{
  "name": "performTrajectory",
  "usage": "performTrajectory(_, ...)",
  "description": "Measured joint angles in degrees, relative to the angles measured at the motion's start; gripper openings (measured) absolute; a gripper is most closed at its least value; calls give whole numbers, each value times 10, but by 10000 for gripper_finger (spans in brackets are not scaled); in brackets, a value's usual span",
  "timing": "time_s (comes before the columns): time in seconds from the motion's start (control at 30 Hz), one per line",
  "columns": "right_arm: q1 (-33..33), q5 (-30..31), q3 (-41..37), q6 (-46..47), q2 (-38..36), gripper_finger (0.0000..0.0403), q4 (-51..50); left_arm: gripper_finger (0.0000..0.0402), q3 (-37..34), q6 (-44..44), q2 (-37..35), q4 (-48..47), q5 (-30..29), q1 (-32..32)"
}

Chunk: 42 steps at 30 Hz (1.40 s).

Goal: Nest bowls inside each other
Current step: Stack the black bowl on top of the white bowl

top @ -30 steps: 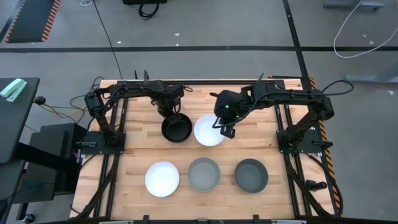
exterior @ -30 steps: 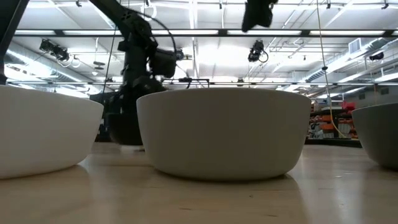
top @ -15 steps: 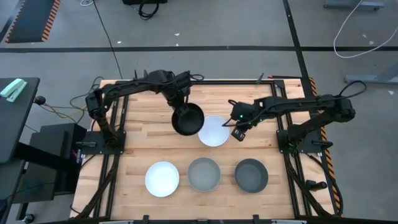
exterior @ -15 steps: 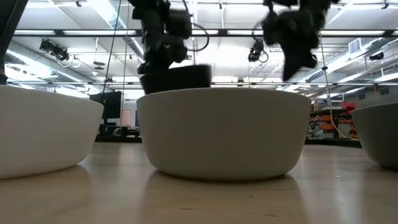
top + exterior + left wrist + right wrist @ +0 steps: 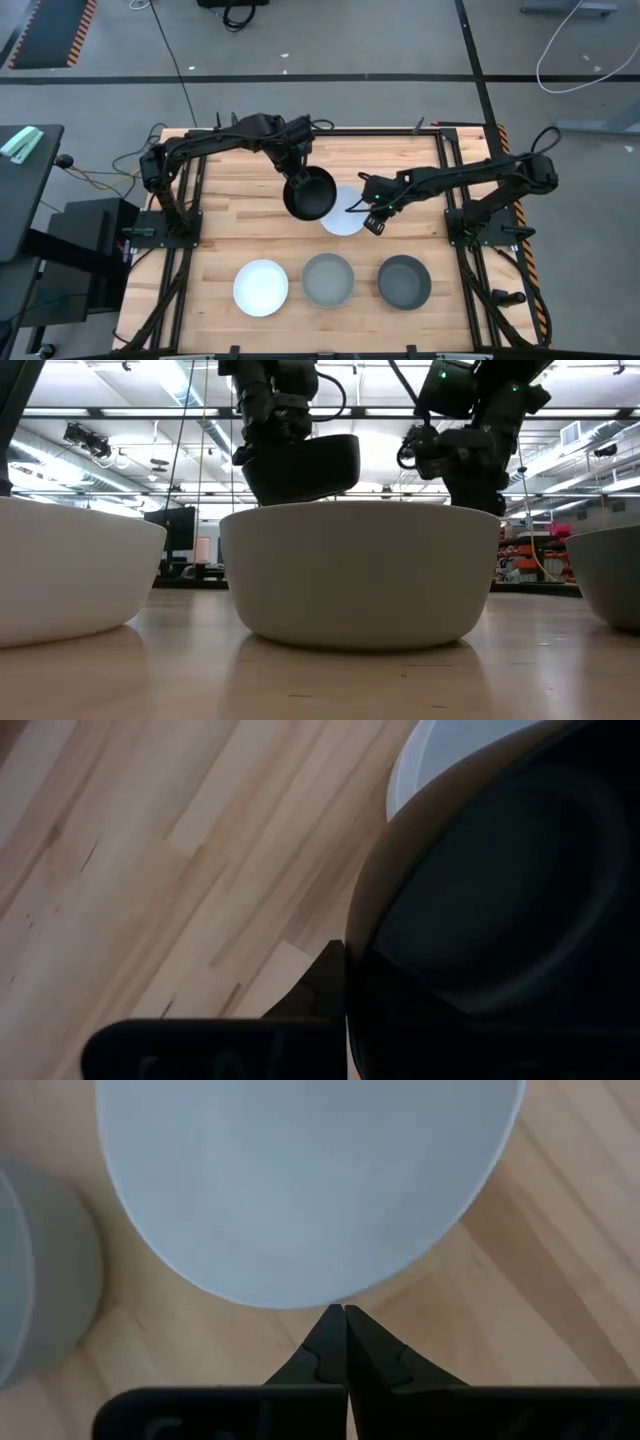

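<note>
My left gripper [image 5: 297,172] is shut on the black bowl [image 5: 310,194], which hangs in the air over the left rim of a white bowl [image 5: 345,215] standing on the table's middle. The black bowl [image 5: 300,466] shows high and tilted in the low view. My right gripper [image 5: 372,216] is shut, its tips at the white bowl's right rim [image 5: 335,1302]. Along the near edge stand another white bowl [image 5: 261,287], a mid grey bowl [image 5: 328,279] and a dark grey bowl [image 5: 404,281]. Only two white bowls show. My left gripper holds the black bowl by its rim [image 5: 352,945], coming from above. One finger [image 5: 318,982] lies outside the wall; the other is hidden by the bowl. The bowl is lifted clear and tilted. My right gripper's shut tips [image 5: 345,1320] reach the white bowl's rim; I cannot tell whether they touch.
Bare wood lies on the table's far side [image 5: 380,155] and between the middle bowl and the near row. Metal frames [image 5: 185,215] edge the table left and right. In the right wrist view the mid grey bowl [image 5: 40,1280] sits close beside the white one.
My left gripper has lifted the black bowl off the table and carried it right, over the white bowl's left rim, tilting it. My right gripper has moved away from the white bowl toward the table's right, then come down low beside its right rim.
</note>
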Motion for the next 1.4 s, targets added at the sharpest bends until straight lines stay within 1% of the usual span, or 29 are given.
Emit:
performTrajectory(0.2, -9, 0, 0, -8, 11, 0, 11, 9, 0, 0, 0, 0, 1, -3)
performTrajectory(0.27, -12, 2, 0, -7, 2, 0, 7, 9, 0, 0, 0, 2, 0, -3)
performTrajectory(0.37, -13, 25, 1, -7, -18, 0, 9, 9, 0, -2, 0, 15, 0, -3)
performTrajectory(0.5, -33, 33, 1, -7, -27, 0, 3, 9, -1, -15, 15, 45, 11, -3)
performTrajectory(0.57, -45, 34, 1, -7, -21, 0, -8, 9, 0, -17, 26, 56, 22, -3)
performTrajectory(0.67, -57, 35, 1, -3, -8, 0, -31, 9, -1, -17, 46, 47, 27, -4)
performTrajectory(0.77, -53, 32, 1, -1, -3, 0, -29, 9, -1, -15, 58, 46, 27, -7)
performTrajectory(0.93, -40, 21, 0, 10, 12, 0, -25, 9, -1, -15, 57, 60, 27, -7)
performTrajectory(1.13, -35, -12, 0, 11, 50, 0, 43, 9, 0, -15, 52, 61, 27, -5)
performTrajectory(1.27, -35, -17, 0, 13, 73, 0, 93, 9, 0, -19, 52, 64, 27, -6)
performTrajectory(1.4, -41, -17, 1, 14, 76, 0, 124, 10, 0, -26, 52, 65, 28, -7)
